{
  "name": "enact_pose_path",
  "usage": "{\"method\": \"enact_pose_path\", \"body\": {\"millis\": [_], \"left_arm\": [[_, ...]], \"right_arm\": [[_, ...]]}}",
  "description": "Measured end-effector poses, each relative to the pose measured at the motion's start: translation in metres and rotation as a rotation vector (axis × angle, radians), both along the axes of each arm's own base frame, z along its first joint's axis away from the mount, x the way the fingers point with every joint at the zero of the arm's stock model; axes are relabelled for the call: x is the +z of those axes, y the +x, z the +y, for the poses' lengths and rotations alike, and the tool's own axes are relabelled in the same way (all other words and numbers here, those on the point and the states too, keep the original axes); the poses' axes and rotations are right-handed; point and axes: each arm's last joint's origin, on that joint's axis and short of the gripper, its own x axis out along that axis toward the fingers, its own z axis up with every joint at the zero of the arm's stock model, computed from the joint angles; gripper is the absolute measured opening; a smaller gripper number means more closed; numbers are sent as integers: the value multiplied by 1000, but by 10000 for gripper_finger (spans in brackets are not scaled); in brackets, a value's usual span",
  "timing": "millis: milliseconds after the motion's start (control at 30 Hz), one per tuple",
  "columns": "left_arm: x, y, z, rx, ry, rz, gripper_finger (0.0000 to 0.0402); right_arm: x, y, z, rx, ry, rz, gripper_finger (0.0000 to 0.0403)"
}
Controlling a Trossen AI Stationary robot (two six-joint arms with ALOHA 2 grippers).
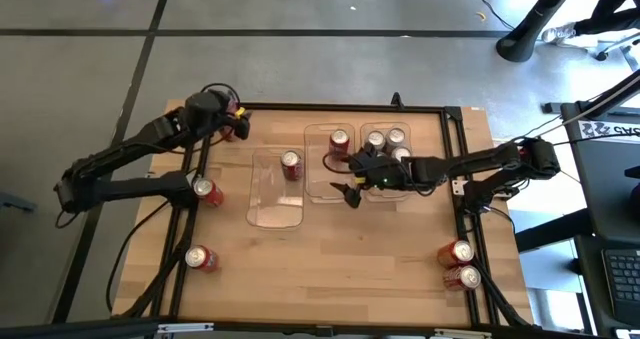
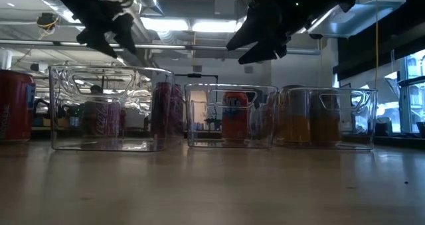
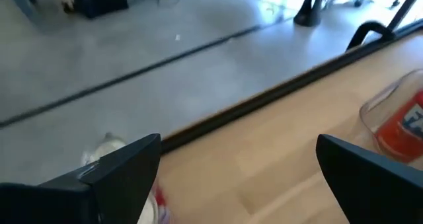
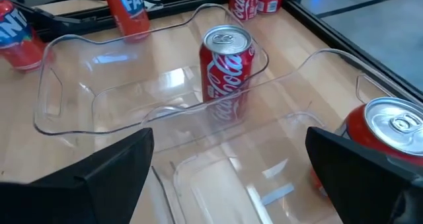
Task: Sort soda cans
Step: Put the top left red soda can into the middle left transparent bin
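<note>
Left gripper (image 1: 238,125) spread wide at the table's far left corner, over a red can (image 1: 237,130). Three clear trays (image 1: 275,189) mid-table with cans (image 1: 291,165) inside. Right gripper (image 1: 350,192) wide, empty, above the middle tray (image 1: 322,182).

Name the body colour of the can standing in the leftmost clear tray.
Red, with white script: the Coca-Cola can, best in the right wrist view.

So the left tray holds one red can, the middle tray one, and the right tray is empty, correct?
Not quite. The right tray is not empty: the high view shows cans in it. The left tray holding one red can and the middle tray holding one is right.
</note>
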Motion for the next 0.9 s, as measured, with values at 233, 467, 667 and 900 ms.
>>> {"method": "enact_pose_path", "body": {"millis": [233, 467, 667, 900], "left_arm": [[-8, 5, 5, 49, -92, -20, 393], [21, 22, 27, 81, -196, 79, 383], [16, 24, 41, 199, -404, 272, 381], [-13, 24, 53, 278, -497, 382, 381]], "right_arm": [[0, 0, 0, -33, -24, 0, 392], [0, 0, -1, -44, -59, 4, 392], [0, 0, -1, -35, -76, 10, 392], [1, 0, -1, -32, -82, 9, 392]]}}
